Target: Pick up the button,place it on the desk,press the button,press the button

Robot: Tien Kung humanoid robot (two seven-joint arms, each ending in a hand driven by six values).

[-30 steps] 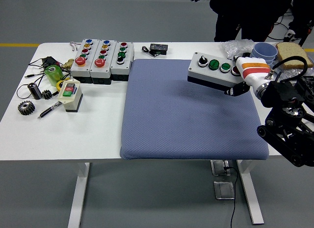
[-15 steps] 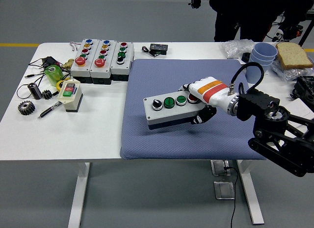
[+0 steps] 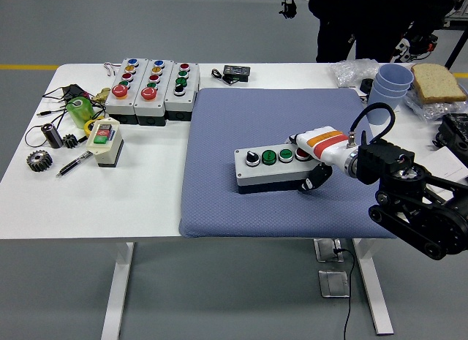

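A grey button box (image 3: 272, 169) with a black knob, two green buttons and a red one lies flat on the blue mat (image 3: 241, 121), near the mat's middle. My right hand (image 3: 310, 164), white with an orange stripe, wraps the box's right end: its back is over the red button and its black fingers curl under the front side. The left arm does not show.
Three more button boxes (image 3: 151, 88) stand at the back left, with a small beige switch box (image 3: 104, 142), gears, a pen and green tape nearby. Blue cups (image 3: 387, 84) and bread (image 3: 437, 82) sit at the back right. A person (image 3: 365, 18) stands behind the table.
My right hand carried the button box from the air at the mat's back right down to its middle. It now rests on the mat, slightly further right than half a second ago.
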